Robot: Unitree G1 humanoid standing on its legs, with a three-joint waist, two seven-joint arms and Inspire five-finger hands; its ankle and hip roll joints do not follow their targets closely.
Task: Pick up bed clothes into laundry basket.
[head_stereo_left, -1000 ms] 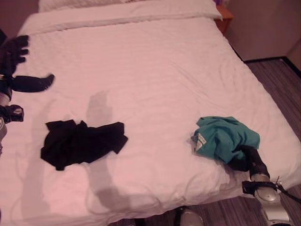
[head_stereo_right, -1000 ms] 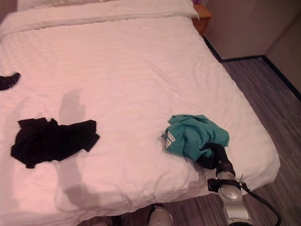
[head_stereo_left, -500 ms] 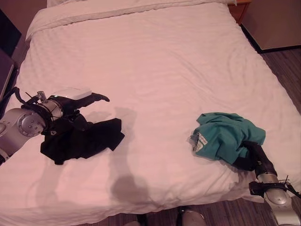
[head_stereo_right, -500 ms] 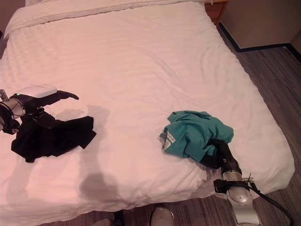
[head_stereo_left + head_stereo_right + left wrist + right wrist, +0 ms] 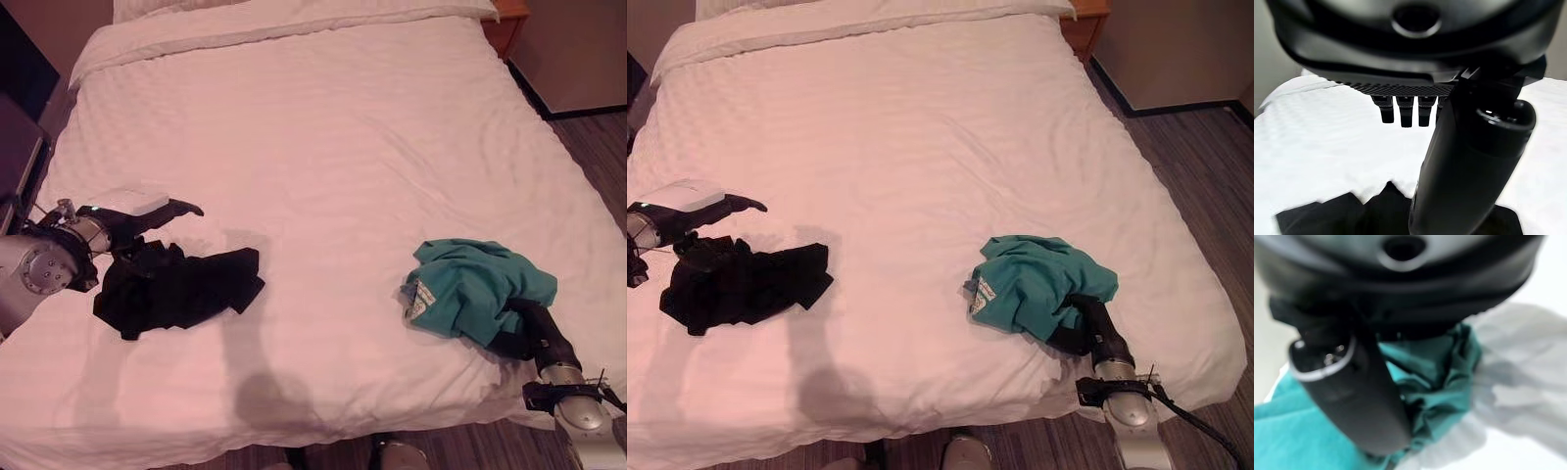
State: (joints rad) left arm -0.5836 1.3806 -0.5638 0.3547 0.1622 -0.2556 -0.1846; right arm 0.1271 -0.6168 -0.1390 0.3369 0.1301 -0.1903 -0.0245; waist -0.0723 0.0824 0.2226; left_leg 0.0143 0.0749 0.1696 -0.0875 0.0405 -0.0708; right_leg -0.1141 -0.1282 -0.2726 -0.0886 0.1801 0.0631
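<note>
A crumpled black garment lies on the left part of the white bed. My left hand hovers at its upper left edge, thumb stretched out and fingers straight, holding nothing; the black cloth lies just beneath it. A bunched teal garment sits near the bed's right front corner. My right hand is tucked under its near edge, thumb pressed across gathered teal folds; the fingers are buried in the cloth.
The bed's front edge runs just below both garments. Dark wood floor lies to the right. A wooden nightstand stands at the far right corner, and dark furniture stands along the left side.
My left arm swung down from the raised far left onto the black garment's edge. The camera shifted. The right hand stayed in the teal garment.
</note>
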